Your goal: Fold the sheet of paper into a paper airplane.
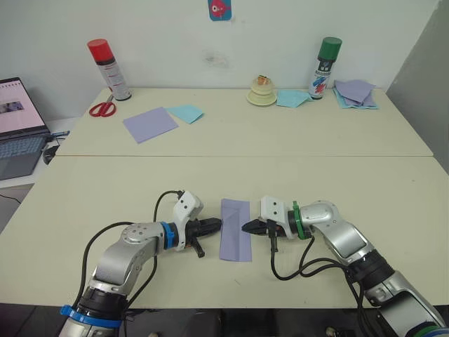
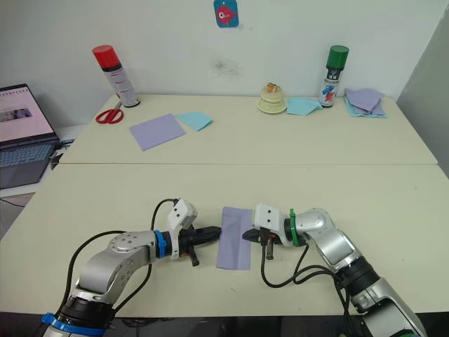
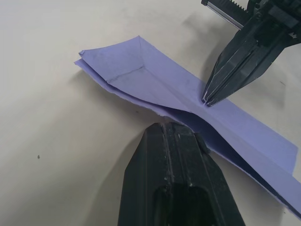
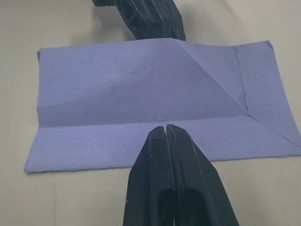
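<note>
The sheet of paper (image 1: 235,239) lies near the table's front edge as a narrow lavender strip, folded lengthwise, with a diagonal crease at its far end. One long flap lifts slightly off the table (image 3: 141,80). My left gripper (image 1: 216,225) is shut, its tip at the paper's left edge. My right gripper (image 1: 247,227) is shut too, and its tip rests on the paper's right side along the lengthwise crease (image 4: 167,128). The two tips face each other across the strip, a few centimetres apart.
At the back left lie a smooth lavender square (image 1: 150,123), a light blue sheet (image 1: 186,113), red scissors (image 1: 103,108) and a red-capped spray can (image 1: 109,69). At the back right are a green-capped can (image 1: 325,67), a cream round object (image 1: 262,91) and stacked sheets (image 1: 355,93). A laptop (image 1: 17,126) sits far left.
</note>
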